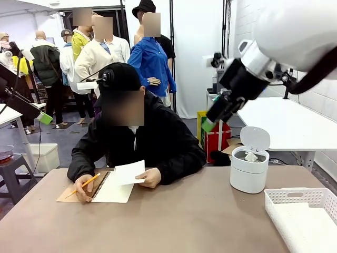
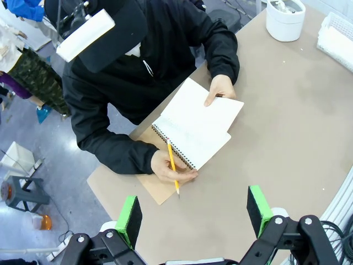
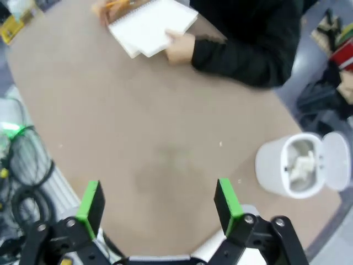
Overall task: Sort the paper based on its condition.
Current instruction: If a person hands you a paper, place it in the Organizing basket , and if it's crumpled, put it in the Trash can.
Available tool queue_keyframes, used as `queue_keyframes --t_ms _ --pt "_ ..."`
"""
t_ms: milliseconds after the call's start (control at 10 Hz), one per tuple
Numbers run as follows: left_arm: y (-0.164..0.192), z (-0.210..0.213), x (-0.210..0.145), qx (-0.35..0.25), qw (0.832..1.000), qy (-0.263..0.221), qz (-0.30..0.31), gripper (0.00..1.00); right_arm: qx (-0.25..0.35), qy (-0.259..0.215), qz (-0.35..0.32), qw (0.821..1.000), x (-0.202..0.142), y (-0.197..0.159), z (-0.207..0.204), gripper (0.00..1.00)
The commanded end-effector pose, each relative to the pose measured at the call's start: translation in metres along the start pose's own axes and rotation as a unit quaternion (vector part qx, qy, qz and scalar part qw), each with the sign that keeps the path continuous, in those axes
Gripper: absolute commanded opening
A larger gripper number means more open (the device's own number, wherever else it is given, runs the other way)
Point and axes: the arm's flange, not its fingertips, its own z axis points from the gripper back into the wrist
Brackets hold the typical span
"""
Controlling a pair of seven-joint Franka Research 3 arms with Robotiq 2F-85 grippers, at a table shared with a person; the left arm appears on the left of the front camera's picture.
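Note:
A person at the far side lifts a white sheet of paper [image 1: 129, 173] off an open spiral notebook [image 1: 113, 192] with one hand and holds a yellow pencil [image 1: 84, 184] in the other. From above, the left wrist view shows the paper [image 2: 204, 113] on the notebook [image 2: 201, 149]. My left gripper [image 2: 194, 215] hangs open high over the table's near edge, at the picture's far left [image 1: 45, 117] in the front view. My right gripper [image 1: 211, 122] is raised high at the right, open and empty [image 3: 159, 204]. The paper [image 3: 162, 19] lies far from it.
A white bin [image 1: 249, 171] with its lid up stands at the table's right and holds a crumpled white piece [image 3: 300, 163]. A white lattice basket [image 1: 303, 216] sits at the near right corner. Cables hang past the table edge [image 3: 22, 165].

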Motion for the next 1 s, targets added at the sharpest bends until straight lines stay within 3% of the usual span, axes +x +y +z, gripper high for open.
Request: queue_keyframes --t_ms 0,400,700,900 --pt "0.001 0.0 0.0 0.0 1.0 0.0 0.001 1.0 0.009 -0.056 -0.002 0.998 0.022 0.004 0.004 1.0" --pt "0.001 0.0 0.0 0.0 1.0 0.0 0.001 1.0 0.043 -0.088 -0.024 0.995 0.048 0.001 0.017 1.0" --pt "0.001 0.0 0.0 0.0 1.0 0.0 0.001 1.0 0.05 -0.074 -0.007 0.996 0.047 -0.001 0.017 1.0" --pt "0.001 0.0 0.0 0.0 1.0 0.0 0.001 1.0 0.037 -0.079 -0.033 0.996 0.049 0.003 0.02 1.0"
